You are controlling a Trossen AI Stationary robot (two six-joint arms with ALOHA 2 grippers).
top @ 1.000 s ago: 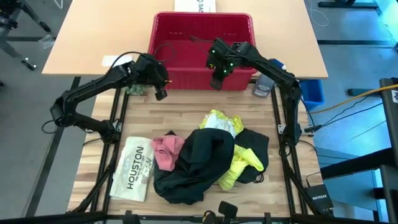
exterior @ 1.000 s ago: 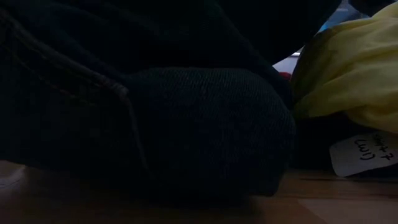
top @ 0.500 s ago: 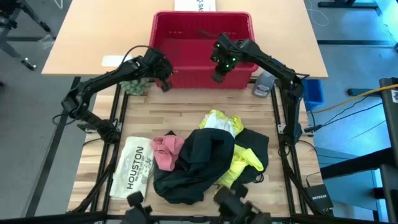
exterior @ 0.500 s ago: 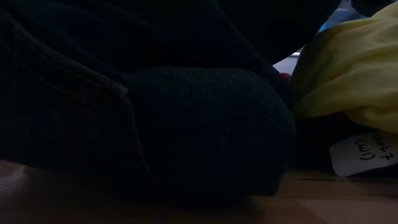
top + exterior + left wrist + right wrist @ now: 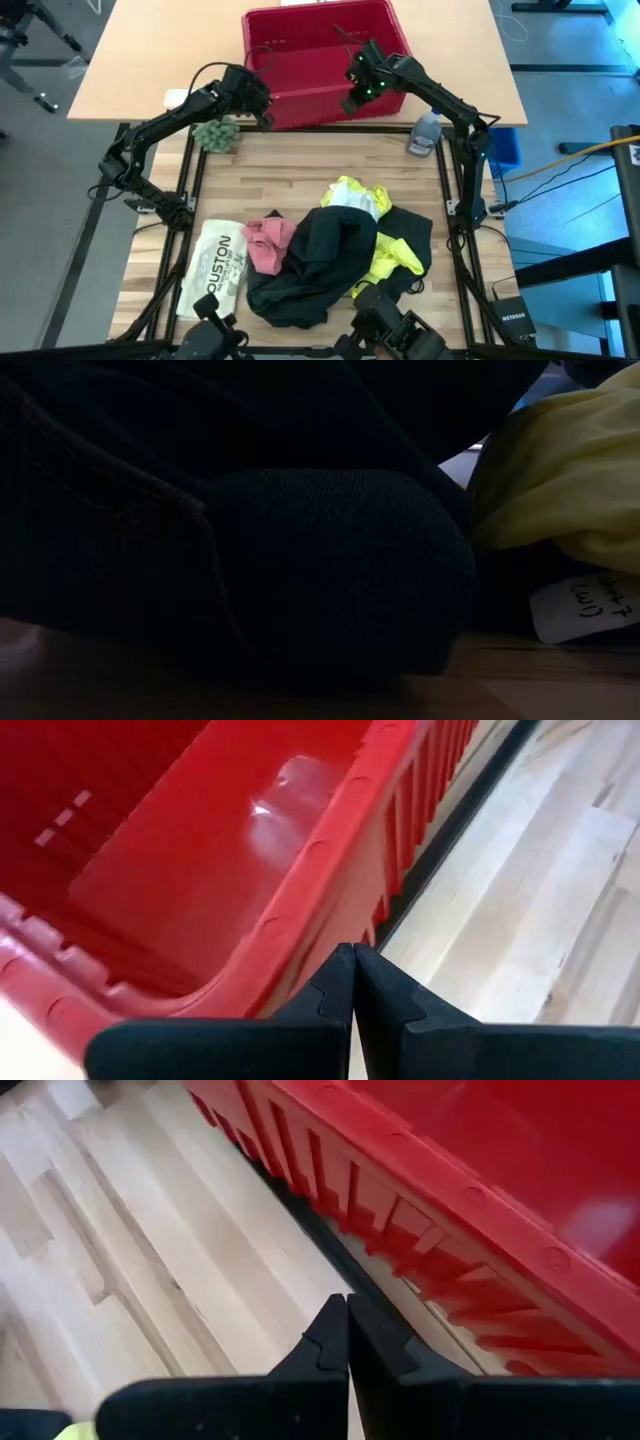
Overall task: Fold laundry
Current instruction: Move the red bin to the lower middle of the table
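Both hands have shoved the red basket [image 5: 325,60] farther back; left hand [image 5: 262,117] and right hand [image 5: 351,103] press its near wall, fingers closed, empty; laundry [image 5: 335,255] lies heaped mid-counter, unfolded; folding space now freed.

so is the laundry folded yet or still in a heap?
Still a heap. The black trousers lie crumpled over the yellow T-shirt, with the pink cloth bunched beside them. No flat folds are visible.

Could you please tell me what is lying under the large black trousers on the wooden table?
The large black trousers overlap part of the bright yellow T-shirt and the small pink cloth's edge. Anything else beneath them is covered and cannot be seen.
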